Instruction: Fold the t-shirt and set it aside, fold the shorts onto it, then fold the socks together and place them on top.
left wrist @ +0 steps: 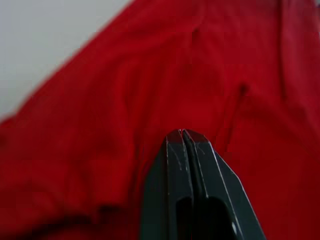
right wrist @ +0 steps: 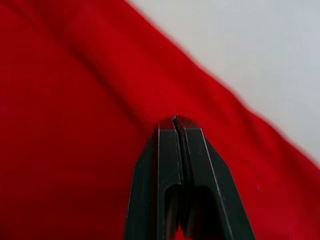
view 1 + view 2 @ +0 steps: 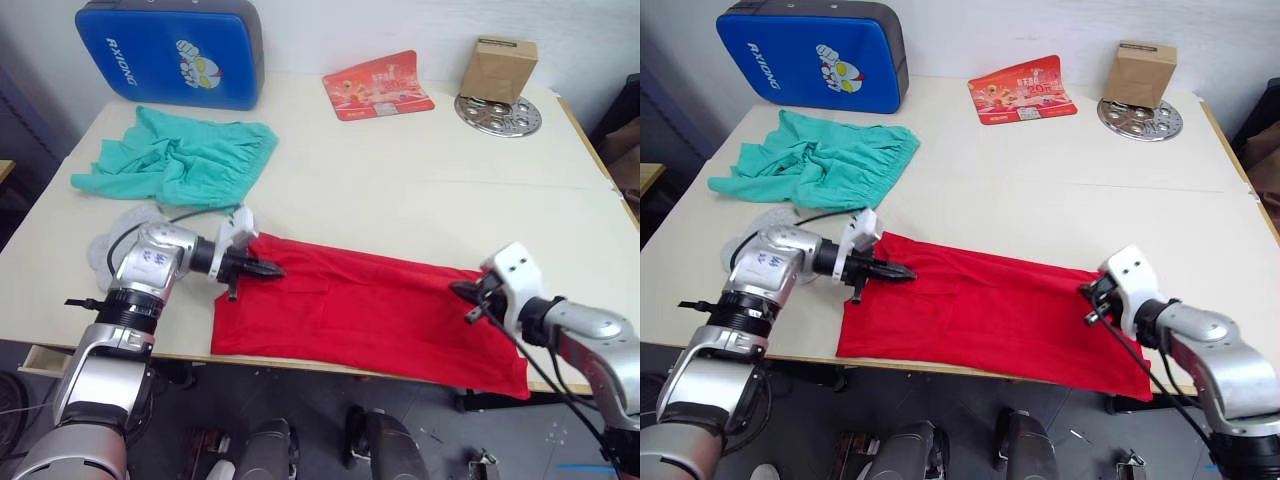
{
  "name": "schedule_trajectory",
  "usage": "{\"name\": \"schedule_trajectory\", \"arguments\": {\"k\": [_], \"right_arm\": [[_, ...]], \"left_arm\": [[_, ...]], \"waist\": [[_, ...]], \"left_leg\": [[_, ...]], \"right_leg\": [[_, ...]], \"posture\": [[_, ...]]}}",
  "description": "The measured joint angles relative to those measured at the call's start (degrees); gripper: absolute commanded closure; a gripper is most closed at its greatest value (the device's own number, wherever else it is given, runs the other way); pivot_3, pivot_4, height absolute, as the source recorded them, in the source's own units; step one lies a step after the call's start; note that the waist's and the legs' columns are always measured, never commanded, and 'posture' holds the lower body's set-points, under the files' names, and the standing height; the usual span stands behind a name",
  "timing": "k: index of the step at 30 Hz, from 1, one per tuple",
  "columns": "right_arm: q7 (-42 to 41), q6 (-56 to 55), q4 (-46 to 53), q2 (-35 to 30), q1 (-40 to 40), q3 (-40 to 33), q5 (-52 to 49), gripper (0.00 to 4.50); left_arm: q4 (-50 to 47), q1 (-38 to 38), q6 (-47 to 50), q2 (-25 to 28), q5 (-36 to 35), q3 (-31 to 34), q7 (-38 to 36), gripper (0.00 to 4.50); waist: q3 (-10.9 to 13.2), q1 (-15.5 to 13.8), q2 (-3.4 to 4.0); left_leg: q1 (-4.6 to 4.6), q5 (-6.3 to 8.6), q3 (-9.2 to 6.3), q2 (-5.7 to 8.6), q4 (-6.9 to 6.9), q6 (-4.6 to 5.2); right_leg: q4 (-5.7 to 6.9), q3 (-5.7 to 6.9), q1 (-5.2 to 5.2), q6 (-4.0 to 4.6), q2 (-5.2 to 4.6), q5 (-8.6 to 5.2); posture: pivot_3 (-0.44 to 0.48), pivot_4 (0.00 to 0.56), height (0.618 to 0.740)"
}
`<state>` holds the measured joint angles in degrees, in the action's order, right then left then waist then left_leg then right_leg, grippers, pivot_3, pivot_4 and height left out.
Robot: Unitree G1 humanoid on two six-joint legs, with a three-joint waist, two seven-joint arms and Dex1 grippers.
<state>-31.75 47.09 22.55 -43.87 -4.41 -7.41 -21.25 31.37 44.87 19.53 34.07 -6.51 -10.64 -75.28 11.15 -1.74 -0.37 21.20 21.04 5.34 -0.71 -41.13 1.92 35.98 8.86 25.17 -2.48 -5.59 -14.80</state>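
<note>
Step 1, shirt fold: bright red soft cloth t-shirt point(image 3: 370, 310) lies flat at tabletop point(image 3: 420, 170) front edge. L gripper point(image 3: 268, 270) & R gripper point(image 3: 462, 292) jaws together, resting on cloth, not clearly pinching. Next prob: grip edges, fold over.

Probably a lab or test room: a table with assorted things on it against a plain white wall point(image 3: 400, 30).

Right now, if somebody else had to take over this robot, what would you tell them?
Left gripper: jaws shut, at the t-shirt's left end.
Right gripper: jaws shut, at its right end.
The t-shirt lies in a long strip along the table's near edge.
Shorts lie crumpled at far left; socks lie near the left arm.
Left: finish the shirt, then shorts, then socks.
</note>
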Motion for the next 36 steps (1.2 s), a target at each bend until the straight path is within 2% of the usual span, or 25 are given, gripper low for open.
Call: {"name": "schedule_trajectory", "arguments": {"k": [5, 10, 13, 17, 20, 23, 26, 31, 32, 36], "right_arm": [[-0.74, -4.54, -2.61, -4.44, 4.10, -1.31, 3.71, 4.50], [-4.46, -4.84, -2.99, -8.97, 10.12, -7.20, 4.19, 4.50], [-6.38, -4.32, -2.92, -9.16, 9.13, -9.39, 2.43, 4.50], [-6.35, -0.82, -0.50, -7.07, 0.03, -10.45, -2.39, 4.50], [-5.38, 0.59, 0.24, -4.74, -5.81, -7.53, -3.42, 4.50], [-4.32, 0.21, -0.92, -2.04, -7.94, -0.74, -1.71, 4.50], [-2.51, -1.85, -6.33, 0.95, -9.91, 3.59, 1.30, 4.50], [-1.41, -6.29, -10.18, 1.94, -10.43, 5.32, 5.34, 4.50], [-1.41, -7.24, -10.24, 1.94, -10.38, 5.90, 6.10, 4.50], [-1.24, -8.05, -10.29, 3.54, -9.51, 6.82, 7.16, 4.50]], "left_arm": [[4.86, 1.31, -8.86, 0.18, 2.22, -0.97, 2.23, 4.46], [7.92, 1.05, -12.62, 4.52, 2.20, 0.32, 1.18, 4.46], [6.71, -0.45, -8.15, 6.71, 0.07, 1.91, -2.40, 4.46], [-3.63, -0.51, 5.26, 6.74, -7.83, 4.63, -6.59, 4.46], [-10.16, 0.35, 10.34, 6.11, -10.69, 5.86, -6.21, 4.46], [-11.13, -0.18, 9.66, 3.79, -9.59, 4.65, -3.19, 4.46], [-6.85, -0.62, 4.98, 1.54, -5.89, 2.29, 0.67, 4.46], [0.12, -0.69, -0.90, 0.21, -2.56, 1.02, 2.87, 4.46], [0.95, -0.70, -1.69, 0.04, -2.19, 0.97, 3.07, 4.46], [1.20, -0.70, -3.34, -0.55, -1.87, 0.82, 3.16, 4.46]], "waist": [[-0.04, 0.04, -0.03], [-0.10, 0.79, -0.05], [-0.08, 1.60, -0.02], [-0.04, 1.67, -0.04], [-0.04, 1.23, -0.03], [-0.03, 0.69, -0.02], [-0.03, 0.44, -0.02], [-0.03, 0.48, -0.01], [0.00, 0.46, -0.02], [-0.04, 2.20, -0.08]], "left_leg": [[-0.60, 0.05, -0.04, -0.01, 0.15, 0.08], [-0.93, 0.10, 0.12, -0.11, 0.27, 0.02], [-0.91, 0.10, 0.15, -0.14, 0.28, 0.01], [-0.74, 0.10, 0.05, -0.15, 0.19, 0.01], [-0.73, 0.11, 0.02, -0.13, 0.21, 0.00], [-0.68, 0.11, 0.07, -0.10, 0.21, 0.01], [-0.64, 0.10, 0.09, -0.07, 0.20, 0.02], [-0.55, 0.10, 0.09, -0.09, 0.22, 0.02], [-0.31, 0.11, -0.16, 0.04, 0.34, 0.03], [0.10, -1.40, -3.18, 1.98, 1.78, 0.47]], "right_leg": [[-0.19, 0.03, -0.66, -0.05, -0.14, 0.02], [-0.27, -0.08, -0.77, 0.02, -0.14, -0.02], [-0.13, -0.11, -0.68, 0.05, -0.12, -0.04], [-0.03, -0.07, -0.60, 0.06, -0.12, -0.04], [-0.10, -0.04, -0.63, 0.06, -0.13, -0.04], [-0.12, -0.04, -0.59, 0.06, -0.12, -0.04], [-0.11, -0.04, -0.56, 0.05, -0.11, -0.03], [-0.15, 0.00, -0.46, 0.05, -0.08, -0.03], [-0.20, 0.17, -0.68, 0.04, -0.21, -0.03], [-0.59, 2.86, -1.69, -0.37, -2.34, -0.21]], "posture": [[0.000, 0.150, 0.740], [0.000, 0.150, 0.740], [0.000, 0.150, 0.740], [0.000, 0.150, 0.740], [0.000, 0.150, 0.740], [0.000, 0.150, 0.740], [0.000, 0.150, 0.740], [0.000, 0.150, 0.740], [0.000, 0.150, 0.740], [0.000, 0.150, 0.740]]}}
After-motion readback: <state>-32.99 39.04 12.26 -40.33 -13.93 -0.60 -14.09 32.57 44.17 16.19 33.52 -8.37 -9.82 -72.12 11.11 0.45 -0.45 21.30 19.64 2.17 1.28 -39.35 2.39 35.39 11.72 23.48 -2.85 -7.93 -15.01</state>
